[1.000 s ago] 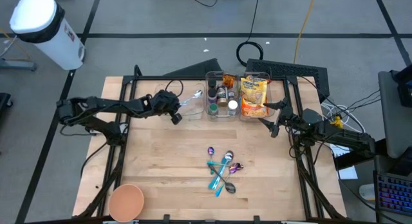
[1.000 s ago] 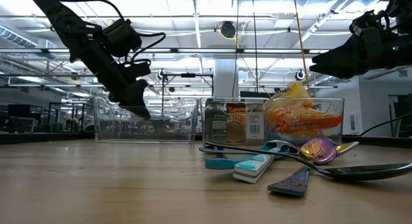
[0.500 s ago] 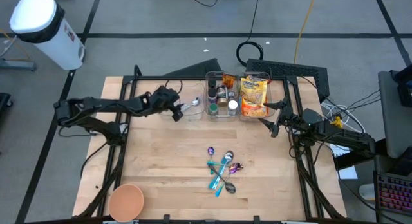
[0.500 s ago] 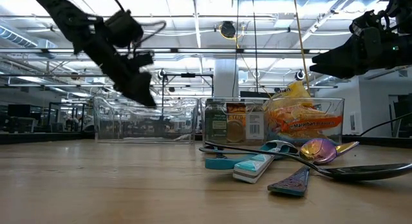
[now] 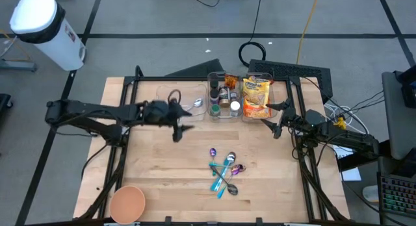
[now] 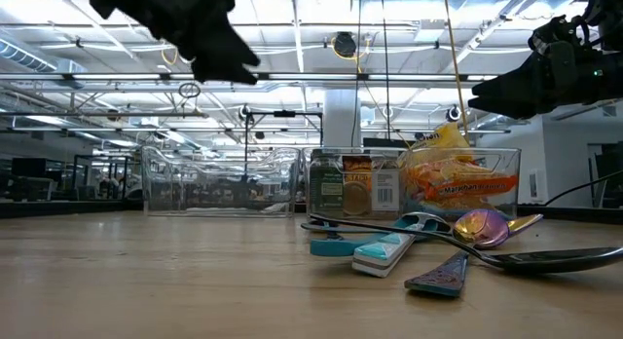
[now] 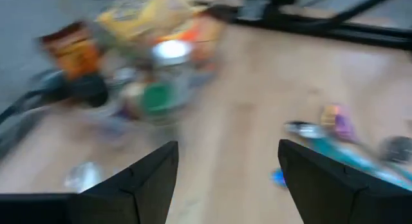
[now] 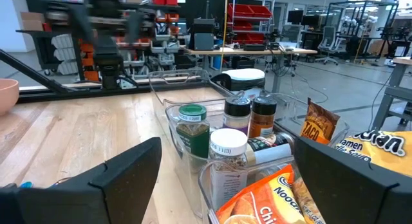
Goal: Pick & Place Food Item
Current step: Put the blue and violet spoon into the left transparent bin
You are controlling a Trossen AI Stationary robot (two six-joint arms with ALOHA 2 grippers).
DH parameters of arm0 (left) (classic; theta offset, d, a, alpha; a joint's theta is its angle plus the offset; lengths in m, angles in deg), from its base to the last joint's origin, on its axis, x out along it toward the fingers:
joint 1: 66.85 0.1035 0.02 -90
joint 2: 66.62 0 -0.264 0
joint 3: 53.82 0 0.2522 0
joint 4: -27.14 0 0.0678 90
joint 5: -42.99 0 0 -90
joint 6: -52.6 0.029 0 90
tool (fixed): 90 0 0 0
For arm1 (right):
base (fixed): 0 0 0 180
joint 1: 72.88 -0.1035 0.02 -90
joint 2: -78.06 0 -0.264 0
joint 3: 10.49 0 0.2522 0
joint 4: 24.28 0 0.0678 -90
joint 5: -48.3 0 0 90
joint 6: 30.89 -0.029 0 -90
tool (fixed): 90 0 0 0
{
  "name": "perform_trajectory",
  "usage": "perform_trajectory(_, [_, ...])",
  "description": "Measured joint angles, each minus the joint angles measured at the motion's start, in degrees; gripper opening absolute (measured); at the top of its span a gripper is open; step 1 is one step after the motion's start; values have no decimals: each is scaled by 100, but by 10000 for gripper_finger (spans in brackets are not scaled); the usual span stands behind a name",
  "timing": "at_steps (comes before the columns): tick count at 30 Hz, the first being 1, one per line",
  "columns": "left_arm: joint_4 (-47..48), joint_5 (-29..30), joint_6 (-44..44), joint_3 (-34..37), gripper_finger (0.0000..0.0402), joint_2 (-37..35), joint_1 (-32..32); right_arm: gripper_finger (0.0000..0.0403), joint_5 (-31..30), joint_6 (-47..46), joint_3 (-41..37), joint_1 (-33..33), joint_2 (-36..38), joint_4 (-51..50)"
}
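High view: we see our left gripper (image 5: 183, 130) spread and empty beside the clear bin (image 5: 183, 102); a spoon (image 5: 192, 104) lies inside. Our right gripper (image 5: 271, 126) waits spread by the snack bags (image 5: 256, 96).

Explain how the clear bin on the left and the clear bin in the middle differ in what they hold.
The left clear bin holds only a spoon lying flat, with most of its floor bare. The middle clear bin is packed with upright spice jars, among them a green-lidded and a white-lidded one. In the low view the left bin looks see-through; the middle bin shows jar labels. Both are transparent, stand side by side at the table's far edge, and are open-topped.
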Motion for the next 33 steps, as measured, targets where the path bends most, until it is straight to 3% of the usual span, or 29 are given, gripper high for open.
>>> perform_trajectory(7, [-867,69,-82,-4,275,617,-1217,348,-2,0,0,0,-2,0])
perform_trajectory(13, [-1737,203,112,-4,275,1680,-1753,348,-2,0,0,1,-1,2])
perform_trajectory(19, [-2595,479,1197,0,257,2826,-1897,348,-2,0,0,0,-2,0])
perform_trajectory(27, [-2961,888,2767,-2,228,3802,-1820,348,-2,0,0,1,-2,-1])
perform_trajectory(30, [-3109,954,3006,0,217,4002,-1732,348,-2,0,0,2,-1,0])
perform_trajectory(33, [-3477,916,2694,0,207,4133,-1659,348,-2,0,0,1,0,0])
